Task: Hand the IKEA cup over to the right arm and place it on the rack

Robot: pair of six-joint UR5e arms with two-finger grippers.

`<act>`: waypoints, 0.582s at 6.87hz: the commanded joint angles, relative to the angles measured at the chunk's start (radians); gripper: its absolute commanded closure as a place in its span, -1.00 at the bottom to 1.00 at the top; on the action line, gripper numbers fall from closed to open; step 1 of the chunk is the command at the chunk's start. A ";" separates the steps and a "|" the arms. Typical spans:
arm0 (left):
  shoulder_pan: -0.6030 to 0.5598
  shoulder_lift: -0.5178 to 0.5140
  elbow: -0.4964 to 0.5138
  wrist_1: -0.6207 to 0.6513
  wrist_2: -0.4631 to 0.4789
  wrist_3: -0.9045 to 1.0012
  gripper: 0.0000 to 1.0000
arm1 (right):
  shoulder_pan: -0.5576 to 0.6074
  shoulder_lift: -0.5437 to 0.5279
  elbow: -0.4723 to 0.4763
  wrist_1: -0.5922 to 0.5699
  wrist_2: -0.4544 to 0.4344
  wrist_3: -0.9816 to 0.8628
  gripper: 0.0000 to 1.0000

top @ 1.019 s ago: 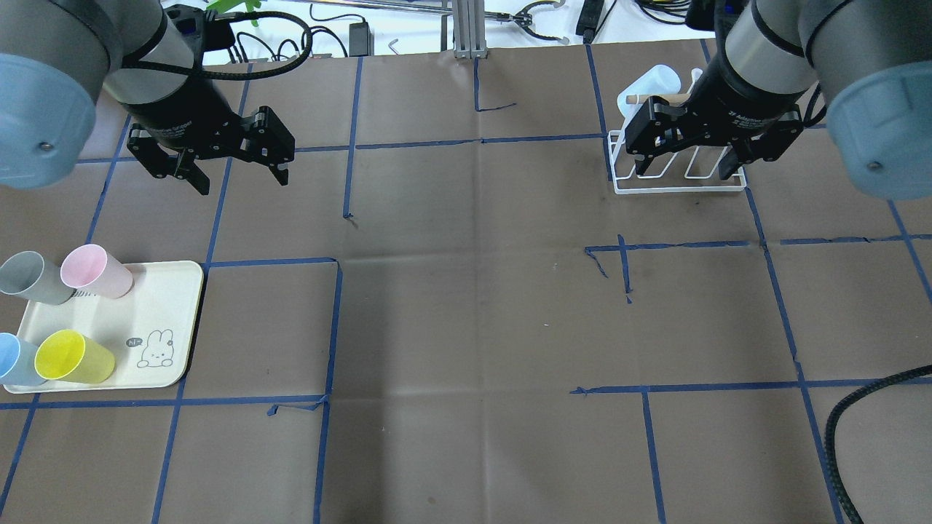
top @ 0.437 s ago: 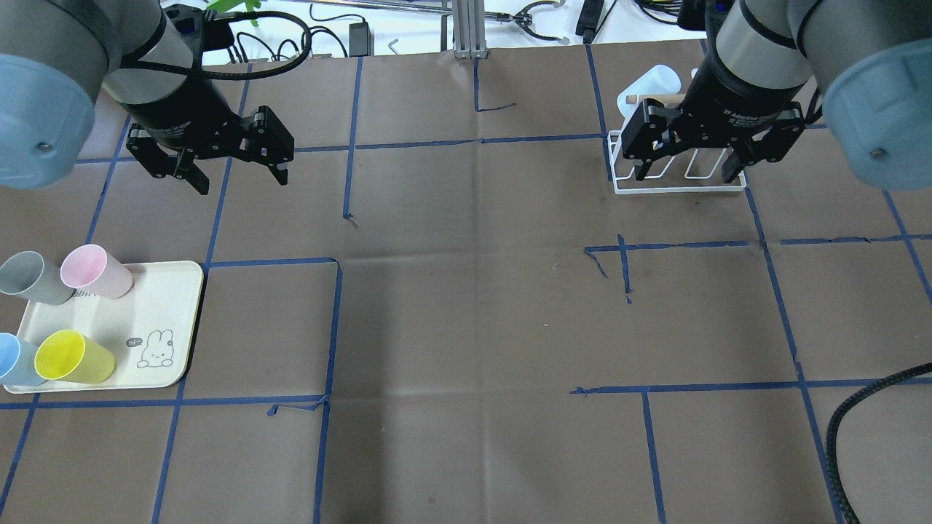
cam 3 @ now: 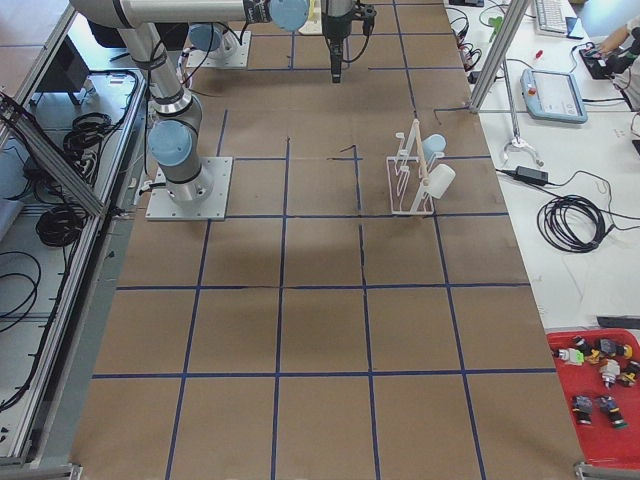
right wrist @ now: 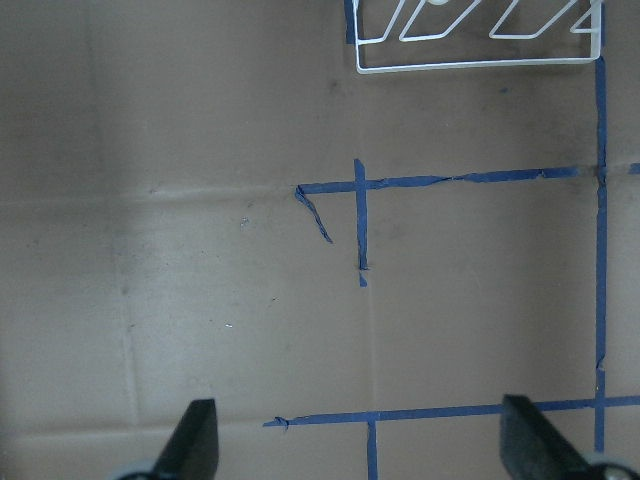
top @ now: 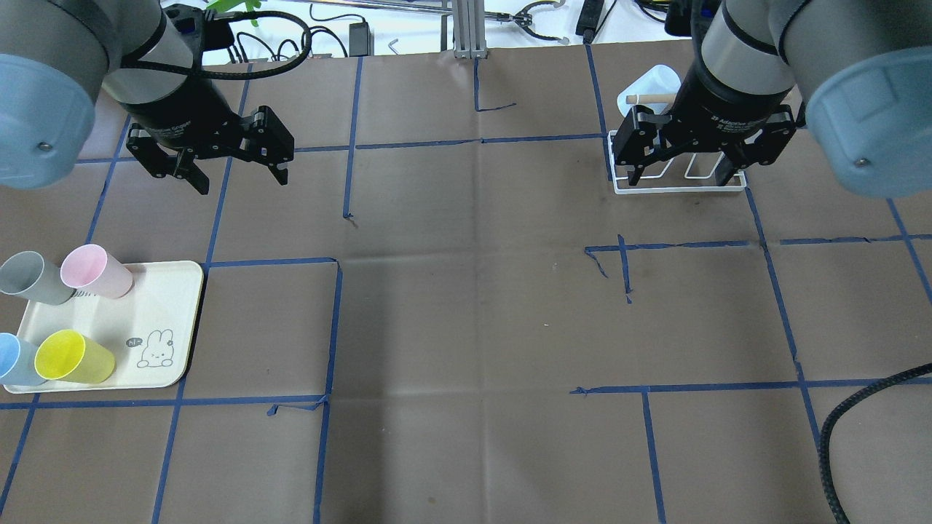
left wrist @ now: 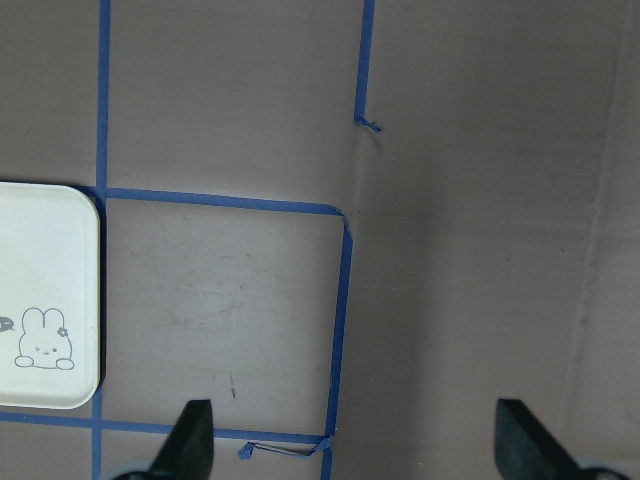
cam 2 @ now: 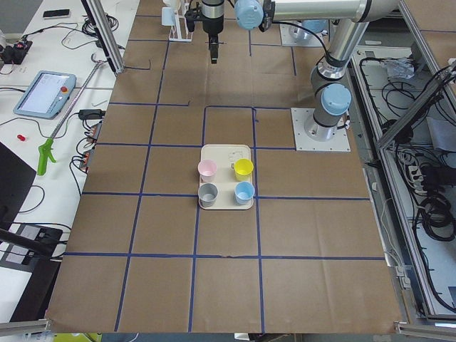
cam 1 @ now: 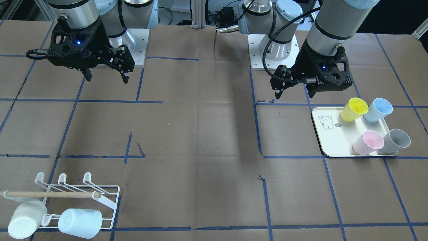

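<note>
Left arm [top: 156, 69] and right arm [top: 739, 65] hang above the desk [top: 466, 327], both pairs of jaws spread wide, holding nothing. Pink cup [top: 95, 271], grey cup [top: 33, 276], yellow cup [top: 73, 356] and blue cup [top: 14, 360] stand on the cream tray [top: 145, 306] near the left arm; 2 pale cups [cam 1: 80, 222] sit on the rack [cam 1: 50, 194], far right

Pair: left arm [top: 149, 54] and right arm [top: 746, 54], silver-grey tubes, pale blue joint caps [top: 36, 109], one screw [top: 45, 146] apiece. Black two-fingered left gripper [top: 241, 182] and right gripper [top: 677, 178], white lettering [top: 735, 120]. Braided black cable [top: 837, 429]. Blue wrist light [cam 1: 77, 42].
</note>
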 commanded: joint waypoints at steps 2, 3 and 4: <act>0.000 0.000 0.000 0.000 0.000 0.000 -0.99 | 0.000 -0.002 0.001 0.001 -0.008 -0.001 -1.00; 0.000 0.000 0.000 0.000 0.000 0.000 -0.99 | 0.000 0.001 0.004 0.001 -0.008 -0.001 -1.00; 0.000 0.000 0.000 0.000 0.000 0.000 -0.99 | 0.000 -0.001 0.004 0.001 -0.008 -0.001 -1.00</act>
